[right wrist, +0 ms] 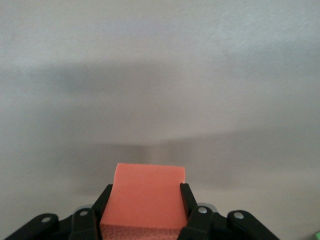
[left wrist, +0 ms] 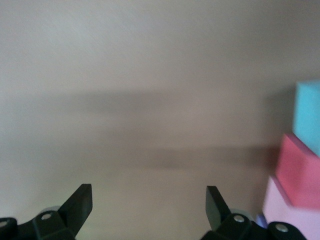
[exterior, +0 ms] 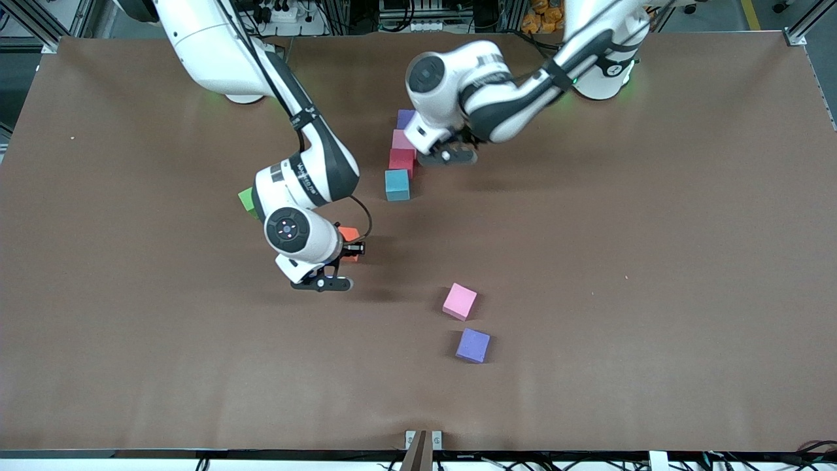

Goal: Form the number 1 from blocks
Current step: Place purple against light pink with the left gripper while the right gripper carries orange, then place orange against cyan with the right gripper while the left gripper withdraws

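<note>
**Four blocks in a line, one orange block in the right claw**

Four blocks form a straight column near the middle of the brown table point(exterior: 654, 261): a purple block point(exterior: 405, 118) farthest from the front camera, then a pink block point(exterior: 401, 139), a red block point(exterior: 401, 159) and a light blue block point(exterior: 397, 184) nearest to it. Each touches the next, as far as the front view shows.

The left claw point(left wrist: 149, 202) hangs well above the table, to the side of this column, next to the red and pink blocks, on the side toward the left arm's end of the table. Its fingers stand wide apart with nothing between them; its wrist view shows bare table ahead and the light blue, red and pink blocks at the edge.

The right claw point(right wrist: 145, 200) is clamped on an orange block point(right wrist: 144, 197), its fingers pressing two opposite faces. It is over bare table, toward the right arm's end from the column.

A green block point(exterior: 246, 199) lies on the table, partly hidden by the right arm. Two loose blocks lie nearer to the front camera than the column: a second pink block point(exterior: 460, 301) and, nearer still and just beside it, a second purple block point(exterior: 473, 345), both slightly turned.
</note>
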### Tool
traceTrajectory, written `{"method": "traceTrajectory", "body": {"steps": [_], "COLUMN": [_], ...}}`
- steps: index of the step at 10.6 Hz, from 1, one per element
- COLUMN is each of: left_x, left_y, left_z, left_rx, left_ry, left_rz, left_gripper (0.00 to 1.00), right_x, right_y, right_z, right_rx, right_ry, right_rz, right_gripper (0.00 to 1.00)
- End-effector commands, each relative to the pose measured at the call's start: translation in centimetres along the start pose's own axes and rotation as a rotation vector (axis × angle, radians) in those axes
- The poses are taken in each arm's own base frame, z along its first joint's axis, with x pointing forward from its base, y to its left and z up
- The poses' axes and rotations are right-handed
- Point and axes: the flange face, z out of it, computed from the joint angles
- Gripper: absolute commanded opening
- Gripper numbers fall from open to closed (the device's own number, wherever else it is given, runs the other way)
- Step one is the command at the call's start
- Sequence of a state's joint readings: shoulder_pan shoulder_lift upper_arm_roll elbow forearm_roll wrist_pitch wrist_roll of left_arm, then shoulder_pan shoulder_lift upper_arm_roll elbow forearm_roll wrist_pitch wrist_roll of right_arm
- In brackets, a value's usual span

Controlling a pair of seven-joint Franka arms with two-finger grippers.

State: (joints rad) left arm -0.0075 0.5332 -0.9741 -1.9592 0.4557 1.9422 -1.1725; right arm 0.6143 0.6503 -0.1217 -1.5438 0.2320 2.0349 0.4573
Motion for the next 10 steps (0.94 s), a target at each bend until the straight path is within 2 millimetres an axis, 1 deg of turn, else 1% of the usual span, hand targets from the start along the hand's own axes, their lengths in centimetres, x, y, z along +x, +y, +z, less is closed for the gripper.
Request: {"method": "traceTrajectory", "body": {"steps": [1, 2, 3, 4, 5, 6, 7, 8, 9, 10], "left_x": [4.9, 7.0, 9.6, 12.2, 14.3, 16.7, 18.4, 19.6, 20.6, 21.6], "left_y": [-4.7, -6.8, -9.3, -11.9, -14.2, -16.6, -19.0, -21.7, -24.3, -26.6], "left_z": [-0.3, -0.6, -1.5, -2.7, -3.8, -5.4, -6.0, -6.1, -6.0, -6.3], "left_rx": [-0.007, -0.013, -0.026, -0.043, -0.062, -0.081, -0.089, -0.085, -0.081, -0.081], "left_ry": [0.039, 0.048, 0.072, 0.095, 0.112, 0.147, 0.164, 0.169, 0.169, 0.176], "left_rz": [-0.031, -0.042, -0.069, -0.107, -0.136, -0.174, -0.200, -0.180, -0.141, -0.097], "left_gripper": [1.00, 1.00, 1.00, 1.00, 1.00, 1.00, 1.00, 1.00, 1.00, 1.00], "right_x": [-1.4, -2.2, -3.3, -4.1, -5.0, -5.7, -6.5, -7.0, -7.6, -8.0], "right_y": [-3.2, -4.3, -5.6, -6.7, -8.0, -8.8, -9.6, -10.0, -10.0, -9.9], "right_z": [0.7, 0.9, 1.1, 1.3, 1.9, 2.8, 3.3, 3.8, 4.8, 5.4], "right_rx": [0.005, 0.003, -0.001, 0.000, 0.004, -0.004, -0.008, -0.018, -0.030, -0.043], "right_ry": [0.012, 0.014, 0.013, 0.020, 0.035, 0.033, 0.035, 0.035, 0.029, 0.021], "right_rz": [0.044, 0.058, 0.056, 0.046, 0.032, 0.034, 0.018, 0.007, 0.001, -0.005], "right_gripper": [0.00, 0.00, 0.00, 0.00, 0.00, 0.00, 0.00, 0.00, 0.00, 0.00]}}
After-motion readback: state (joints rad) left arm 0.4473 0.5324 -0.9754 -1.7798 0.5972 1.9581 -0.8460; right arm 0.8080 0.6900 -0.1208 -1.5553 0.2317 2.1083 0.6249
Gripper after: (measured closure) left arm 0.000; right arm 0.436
